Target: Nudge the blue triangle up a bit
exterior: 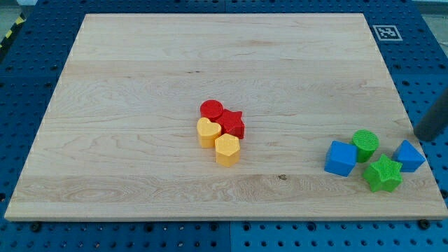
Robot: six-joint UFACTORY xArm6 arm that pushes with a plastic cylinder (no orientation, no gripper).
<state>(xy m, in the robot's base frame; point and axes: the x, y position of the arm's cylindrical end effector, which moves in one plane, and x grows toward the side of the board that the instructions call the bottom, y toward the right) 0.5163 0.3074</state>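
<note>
The blue triangle (409, 155) lies near the board's right edge, low in the view. My tip (422, 136) sits just above and to the right of it, very close to its upper corner; the dark rod runs off the view's right side. A green cylinder (365, 144) stands to the left of the triangle. A green star (383, 173) lies below and left of it. A blue cube (341, 158) sits further left, beside the cylinder.
A cluster sits mid-board: a red cylinder (211, 110), a red star (232, 124), a yellow heart (207, 131) and a yellow hexagon (227, 149), all touching. The wooden board (140, 70) lies on a blue pegboard with a marker tag (386, 31) at top right.
</note>
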